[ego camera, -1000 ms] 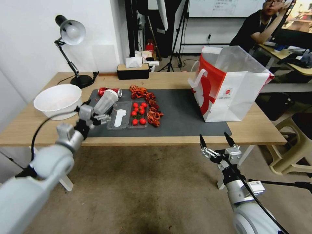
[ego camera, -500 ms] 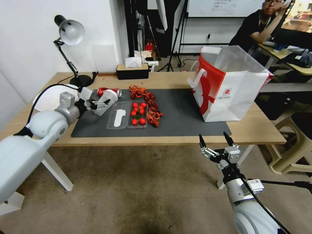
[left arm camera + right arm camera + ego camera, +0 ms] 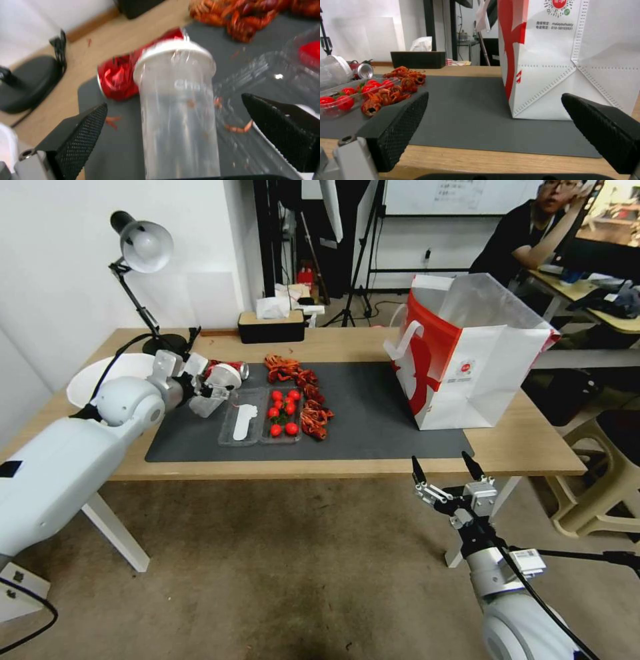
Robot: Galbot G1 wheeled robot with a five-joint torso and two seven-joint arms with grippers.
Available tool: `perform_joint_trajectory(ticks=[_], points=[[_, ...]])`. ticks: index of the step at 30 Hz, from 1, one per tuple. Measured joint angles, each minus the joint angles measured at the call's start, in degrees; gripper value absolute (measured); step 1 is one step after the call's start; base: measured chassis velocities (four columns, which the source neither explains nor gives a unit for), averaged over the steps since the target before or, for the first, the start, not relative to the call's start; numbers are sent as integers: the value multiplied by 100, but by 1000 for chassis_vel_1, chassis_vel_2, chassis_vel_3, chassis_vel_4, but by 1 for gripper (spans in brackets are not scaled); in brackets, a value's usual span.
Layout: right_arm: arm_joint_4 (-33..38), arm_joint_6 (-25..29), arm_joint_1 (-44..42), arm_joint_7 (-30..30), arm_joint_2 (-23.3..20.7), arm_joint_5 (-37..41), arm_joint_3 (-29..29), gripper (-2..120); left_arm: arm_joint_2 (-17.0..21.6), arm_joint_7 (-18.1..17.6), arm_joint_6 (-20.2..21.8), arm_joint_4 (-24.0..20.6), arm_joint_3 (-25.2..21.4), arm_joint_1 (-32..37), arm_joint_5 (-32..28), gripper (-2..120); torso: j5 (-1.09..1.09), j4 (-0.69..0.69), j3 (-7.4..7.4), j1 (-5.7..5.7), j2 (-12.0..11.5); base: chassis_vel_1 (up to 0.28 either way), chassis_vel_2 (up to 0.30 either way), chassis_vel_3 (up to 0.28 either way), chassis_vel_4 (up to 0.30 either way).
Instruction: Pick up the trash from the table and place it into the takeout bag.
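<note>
Left wrist view shows the left gripper [image 3: 173, 140] spread around the clear plastic cup [image 3: 178, 117] (no pad touching), so closing off-centre could tip it onto the crushed red can [image 3: 116, 77].

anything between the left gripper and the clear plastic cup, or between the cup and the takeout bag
Nothing visible separates them: the clear plastic cup already lies between the open fingers of the left gripper. Toward the white-and-red paper takeout bag, the clear tray of red tomatoes and the red crayfish shells sit on the dark grey mat.

An office or lab: whiteboard [image 3: 460, 195], tripod stands [image 3: 360, 260], desks, desk lamp [image 3: 143, 247].
</note>
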Motion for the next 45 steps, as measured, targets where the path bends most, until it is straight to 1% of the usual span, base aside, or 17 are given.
perform_joint_trajectory(ticks=[4, 13, 15, 18, 19, 22, 24, 26, 27, 30, 32, 34, 36, 38, 39, 41, 45], points=[[-22, 1, 30, 1, -1, 3, -13, 100, -60, -2, 288, 98, 28, -108, -82, 100, 0, -3, 0, 0, 0, 0, 0, 0, 0], [-45, 2, 43, 1, 19, 2, -40, 100, -175, 11, 401, 338, 80, -187, -252, 100, 0, -2, 0, 0, 0, 0, 0, 0, 0], [-45, 3, 35, 1, 20, 1, -40, 100, -186, 33, 402, 351, 82, -187, -263, 95, -1, -2, 0, 0, 0, 0, 0, 0, 0], [-50, 9, 21, 2, 17, 0, -38, 100, -193, 55, 402, 379, 106, -206, -273, 83, 0, -2, 0, 0, 0, 0, 0, 0, 0], [-50, 9, 21, 2, 17, 0, -38, 100, -193, 55, 402, 379, 106, -206, -273, 83, 0, -2, 0, 0, 0, 0, 0, 0, 0], [-54, 10, 34, 1, 23, -3, -43, 100, -203, 81, 395, 509, 177, -256, -218, 69, 0, -2, 0, 0, 0, 0, 0, 0, 0], [-56, 10, 35, 2, 24, -5, -45, 100, -198, 124, 388, 515, 189, -257, -178, 65, 0, -2, -1, 0, 0, 0, 0, 0, 0], [-63, 10, 35, 1, 24, -7, -45, 100, -189, 164, 375, 534, 218, -249, -101, 51, 1, -2, -1, 0, 0, 0, 0, 0, 0], [-63, 10, 35, 1, 24, -7, -45, 100, -189, 164, 375, 534, 218, -249, -101, 51, 1, -2, -1, 0, 0, 0, 0, 0, 0], [-67, 10, 33, 1, 21, -9, -45, 100, -191, 206, 354, 565, 222, -229, -58, 38, 2, -2, -1, -1, 0, 0, 0, 0, 0], [-67, 9, 31, 2, 21, -10, -45, 100, -191, 209, 353, 559, 204, -209, -58, 34, 0, -2, -1, -1, 1, 0, 0, 0, 0], [-68, 4, 29, 4, 21, -11, -45, 100, -172, 201, 357, 451, 93, -136, -80, 27, -2, -3, -1, -1, 0, 0, 0, 0, 0], [-68, 2, 29, 5, 20, -11, -45, 100, -146, 197, 371, 359, 29, -96, -117, 25, -4, -3, 0, 0, 0, 0, 0, 0, 0], [-61, -2, 29, 9, 10, -11, -36, 100, -24, 183, 383, -22, -235, 1, -278, 18, -5, 0, 1, 0, 0, 0, 0, 0, 0], [-51, -3, 27, 10, 3, -11, -28, 100, 46, 163, 383, -238, -368, 2, -402, 15, 1, 0, 0, 0, 0, 0, 0, 0, 0], [-50, -3, 26, 10, 2, -11, -25, 100, 57, 157, 383, -273, -387, -3, -428, 14, 2, 0, 0, -1, 0, 0, 0, 0, 0], [-44, -5, 15, 12, -2, -10, -18, 100, 122, 53, 383, -601, -531, -167, -768, 5, -1, 1, 0, -1, 0, 0, 0, 0, 0]])
